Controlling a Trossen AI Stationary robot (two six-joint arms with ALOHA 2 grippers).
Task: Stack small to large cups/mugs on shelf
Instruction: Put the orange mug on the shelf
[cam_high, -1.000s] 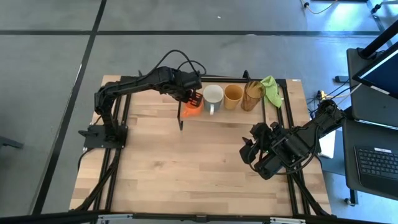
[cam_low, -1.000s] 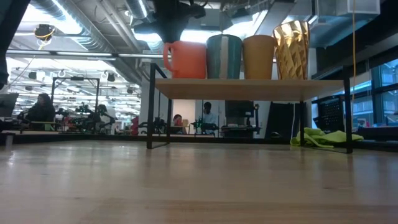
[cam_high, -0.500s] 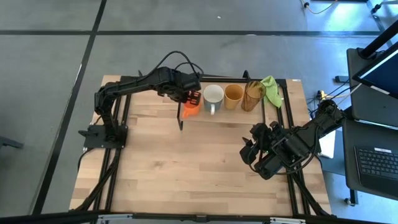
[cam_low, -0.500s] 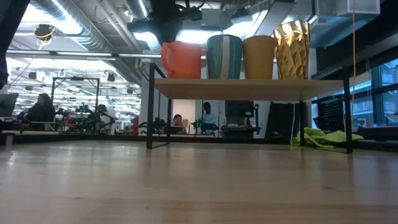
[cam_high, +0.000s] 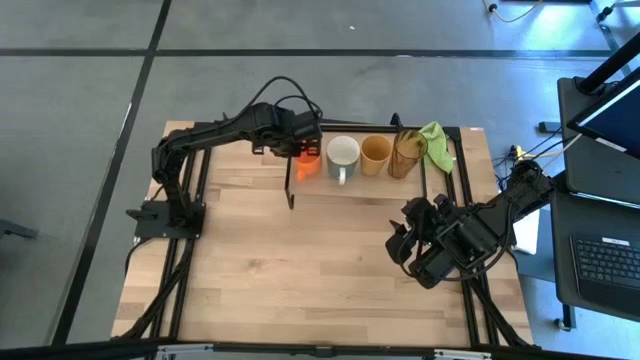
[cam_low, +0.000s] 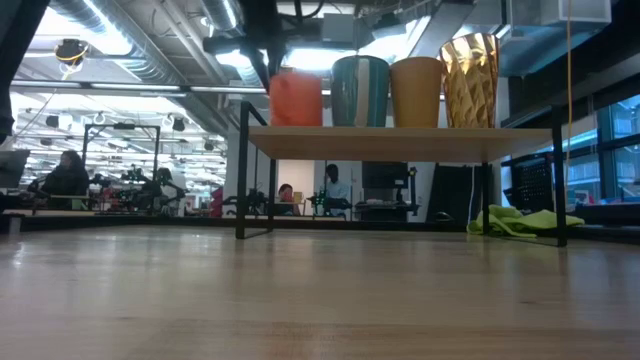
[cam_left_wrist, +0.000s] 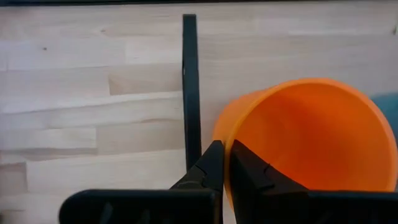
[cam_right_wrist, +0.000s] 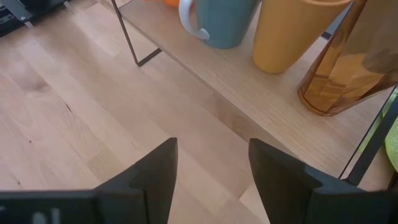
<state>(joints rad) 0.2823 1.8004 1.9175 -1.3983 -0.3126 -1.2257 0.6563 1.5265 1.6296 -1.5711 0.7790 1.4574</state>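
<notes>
1. Room: an open workshop with ceiling ducts and lights is showing behind the table; a seated person (cam_low: 68, 172) is sitting far off.
2. Tabletop (cam_high: 300, 270): a light-wood plank surface is carrying both arms and the shelf.
3. Shelf (cam_low: 400, 143): a pale board on thin black legs is standing at the table's far edge, holding four vessels in a row.
4. Amber tumbler (cam_high: 408, 152): tallest, see-through, faceted, is standing at the shelf's right end.
5. Tan-yellow mug (cam_high: 376, 153): is sitting just beside the tumbler.
6. Teal mug (cam_high: 343, 155): is standing between the tan-yellow mug and the orange cup.
7. Orange cup (cam_left_wrist: 305, 140): smallest, is sitting at the shelf's left end, beside a black leg (cam_left_wrist: 190, 87).
8. Left gripper (cam_left_wrist: 224, 163): is pinching the orange cup's rim, fingers clenched on its wall.
9. Right gripper (cam_right_wrist: 211, 163): is hovering over the tabletop in front of the shelf, fingers spread, holding nothing.
10. Green cloth (cam_high: 437, 143): is lying crumpled beyond the tumbler.
</notes>
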